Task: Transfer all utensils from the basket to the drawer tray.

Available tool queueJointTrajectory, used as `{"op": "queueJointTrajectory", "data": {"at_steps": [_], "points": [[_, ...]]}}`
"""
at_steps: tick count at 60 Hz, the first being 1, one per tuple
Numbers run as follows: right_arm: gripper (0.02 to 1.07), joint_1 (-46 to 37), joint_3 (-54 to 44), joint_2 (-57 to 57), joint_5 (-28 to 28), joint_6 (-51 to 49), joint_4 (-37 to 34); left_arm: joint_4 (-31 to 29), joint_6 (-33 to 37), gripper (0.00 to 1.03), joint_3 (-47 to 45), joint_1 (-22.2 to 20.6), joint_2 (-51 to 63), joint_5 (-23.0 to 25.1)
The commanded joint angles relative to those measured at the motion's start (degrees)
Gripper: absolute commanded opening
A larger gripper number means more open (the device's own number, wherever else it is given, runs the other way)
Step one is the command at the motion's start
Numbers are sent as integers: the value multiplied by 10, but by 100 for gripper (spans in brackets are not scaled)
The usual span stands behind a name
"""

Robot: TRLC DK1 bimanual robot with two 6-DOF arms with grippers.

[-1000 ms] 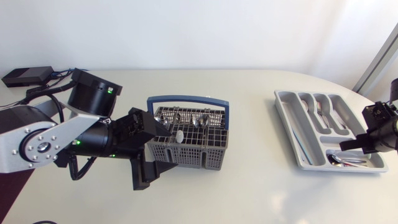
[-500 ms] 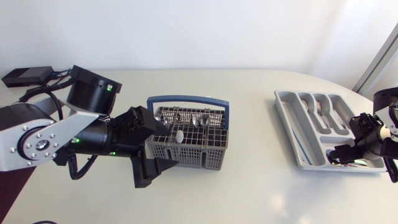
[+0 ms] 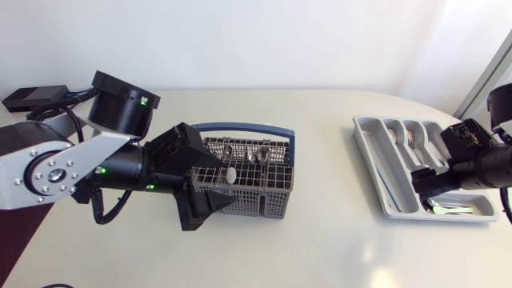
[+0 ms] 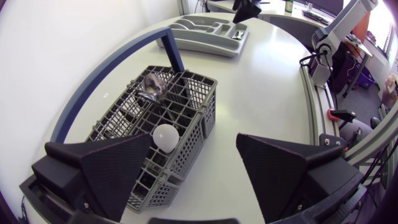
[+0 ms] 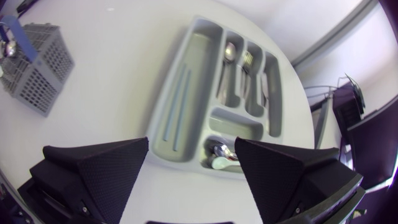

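Observation:
The grey basket (image 3: pixel 254 186) with a blue handle (image 3: pixel 240 128) holds metal spoons (image 3: pixel 260 156) and a white round-ended utensil (image 3: pixel 230 173). My left gripper (image 3: pixel 212 182) hangs open over the basket's near left corner, one finger above the grid, the other in front of it. From the left wrist the basket (image 4: pixel 130 121), the white utensil (image 4: pixel 165 135) and a spoon (image 4: pixel 152 87) lie just ahead of the left gripper (image 4: pixel 196 171). My right gripper (image 3: pixel 428 182) stands open above the grey drawer tray (image 3: pixel 370 152). Spoons (image 5: pixel 221 155) lie in the tray's (image 5: pixel 168 93) small end compartment under the right gripper (image 5: pixel 193 168).
A spoon (image 5: pixel 230 53) and a fork (image 5: pixel 249 59) lie in the tray's long compartments. A black box (image 3: pixel 32 98) with cables sits at the table's far left corner. Bare white tabletop (image 3: pixel 328 208) stretches between basket and tray.
My right gripper has opened over the tray and lifted away, leaving a utensil in the end compartment. My left gripper has moved a little further over the basket.

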Motion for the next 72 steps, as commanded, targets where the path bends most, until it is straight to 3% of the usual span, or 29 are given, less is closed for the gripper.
{"op": "queueJointTrajectory", "data": {"at_steps": [1,14,27,48,72], "points": [[102,78,37,-15,-26,48,-36,-1,-3,96,14,11,17,-1],[102,278,114,40,-122,148,-77,0,2,96,11,24,21,-2],[98,373,203,145,-242,184,-73,0,26,96,-3,33,22,-1],[86,464,283,289,-260,236,-33,18,67,96,-37,51,17,1],[32,502,311,359,-211,289,34,22,87,96,-46,69,17,4]]}}
